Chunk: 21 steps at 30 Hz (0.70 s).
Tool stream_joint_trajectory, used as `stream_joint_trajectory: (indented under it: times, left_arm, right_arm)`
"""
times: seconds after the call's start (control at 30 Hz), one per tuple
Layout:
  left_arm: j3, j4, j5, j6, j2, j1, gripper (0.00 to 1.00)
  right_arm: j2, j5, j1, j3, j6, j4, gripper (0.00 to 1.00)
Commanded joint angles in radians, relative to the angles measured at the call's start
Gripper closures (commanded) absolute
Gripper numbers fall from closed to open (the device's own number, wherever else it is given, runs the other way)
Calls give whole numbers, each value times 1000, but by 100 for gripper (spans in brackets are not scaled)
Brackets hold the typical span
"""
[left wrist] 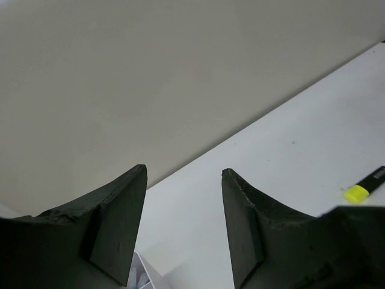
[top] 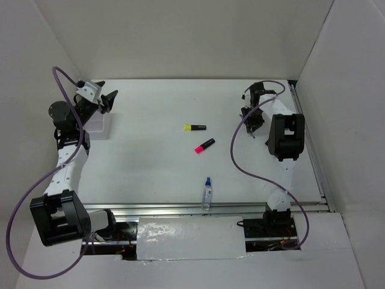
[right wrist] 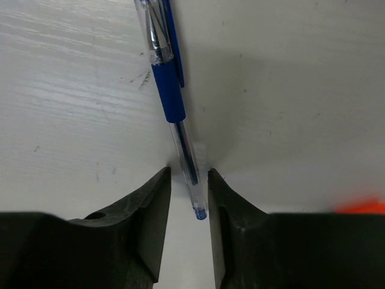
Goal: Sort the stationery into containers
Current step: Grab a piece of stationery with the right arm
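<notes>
Two dark fingers of the right gripper flank the rear end of the blue pen and are nearly closed; I cannot tell whether they pinch it. The pen has a clear barrel and a blue grip, and lies on the table at the far right. The left gripper gapes empty by the white box.

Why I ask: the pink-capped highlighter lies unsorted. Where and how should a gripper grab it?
Probably take the pink-capped highlighter across the middle of its black barrel, straight down from above. It lies flat and slanted on the table, so turn the grip square to its length.
</notes>
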Motion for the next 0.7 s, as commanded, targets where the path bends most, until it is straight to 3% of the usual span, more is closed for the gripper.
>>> stream_joint_trajectory:
  times: [0.0, 0.13, 0.33, 0.4, 0.43, 0.67]
  left_arm:
    - [-16, -37, 50, 82, -80, -26, 35]
    - [-10, -135, 26, 156, -133, -75, 32]
    - [-1, -197, 15, 76, -193, -79, 32]
    - [4, -198, 15, -57, -210, -66, 32]
    - [7, -195, 23, -194, -221, -51, 32]
    - [-1, -100, 122, -734, -259, -34, 31]
  right_arm:
    - [24, 20, -9, 62, -15, -30, 64]
    - [63, 20, -6, 111, -35, -83, 69]
    - [97, -14, -7, 199, -56, -188, 94]
    - [12, -105, 2, 150, -50, -166, 99]
    - [-70, -141, 11, 98, -47, -151, 100]
    - [-429, -431, 189, -105, 14, 11, 100]
